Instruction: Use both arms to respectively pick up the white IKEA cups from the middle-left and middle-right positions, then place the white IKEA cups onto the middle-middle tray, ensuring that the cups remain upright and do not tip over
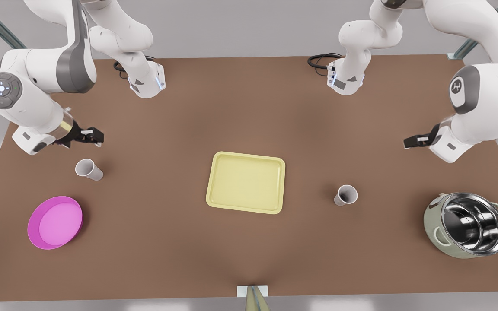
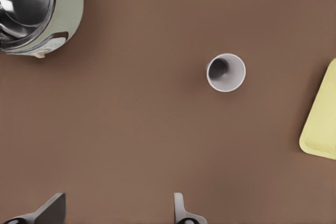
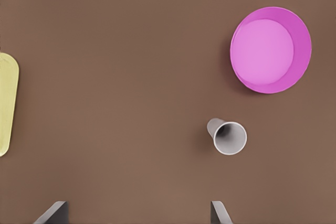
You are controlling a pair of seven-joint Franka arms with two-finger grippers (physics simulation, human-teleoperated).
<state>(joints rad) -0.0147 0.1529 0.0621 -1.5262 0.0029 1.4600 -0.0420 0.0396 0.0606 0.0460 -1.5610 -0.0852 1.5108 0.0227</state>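
1. i am looking at a flat brown table (image 1: 154, 268) with pale grey floor showing around it and metal struts in the far corners of the front view.
2. the pale yellow tray (image 1: 246, 182) is lying bare in the middle of the table, with one white cup (image 1: 88, 169) standing upright toward the front view's left and the other cup (image 1: 346, 195) upright toward its right, each well apart from the tray.
3. the left wrist view is looking down on the right-hand cup (image 2: 226, 72), a steel-lined pot (image 2: 37, 9) and a corner of the tray (image 2: 321, 129), so the left gripper (image 1: 414, 141) is the one hanging above the table at the front view's right; its fingers (image 2: 181, 211) are spread wide, holding nothing.
4. the right wrist view is showing the other cup (image 3: 229, 136) near a magenta bowl (image 3: 271, 50) and an edge of the tray (image 3: 8, 103); the right gripper (image 1: 94, 137) is hanging just behind that cup at the front view's left, fingers (image 3: 219, 213) apart and empty.
5. the front view is giving me the pot (image 1: 467, 224) and bowl (image 1: 54, 222) whole near the table's front corners.
6. both wrist views are cutting off the fingertips and the tray, and the left one the pot too.
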